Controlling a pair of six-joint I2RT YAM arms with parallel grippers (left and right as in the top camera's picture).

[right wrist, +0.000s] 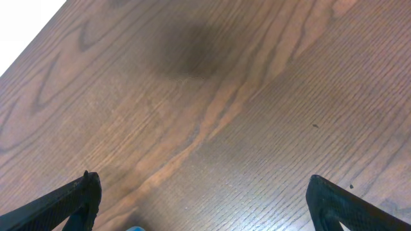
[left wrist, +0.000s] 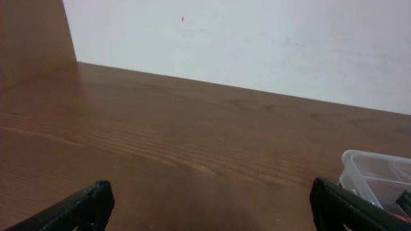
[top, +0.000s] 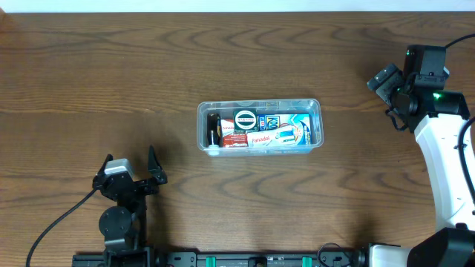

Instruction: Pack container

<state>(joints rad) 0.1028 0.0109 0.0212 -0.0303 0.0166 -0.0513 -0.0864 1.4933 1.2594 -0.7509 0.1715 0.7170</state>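
Observation:
The clear plastic container (top: 258,104) sits in the middle of the table. It holds a dark bottle (top: 213,130) at its left end, a red and white box (top: 249,139), a blue and white box (top: 295,130) and a dark box with a round label (top: 245,119). Its corner shows at the right edge of the left wrist view (left wrist: 379,168). My left gripper (top: 131,159) (left wrist: 209,200) is open and empty, at the front left, well away from the container. My right gripper (top: 384,78) (right wrist: 202,194) is open and empty over bare wood, far right of the container.
The wooden table top (top: 111,67) runs to a white wall (left wrist: 257,38) behind. A small blue speck (right wrist: 133,228) shows at the bottom edge of the right wrist view; I cannot tell what it is.

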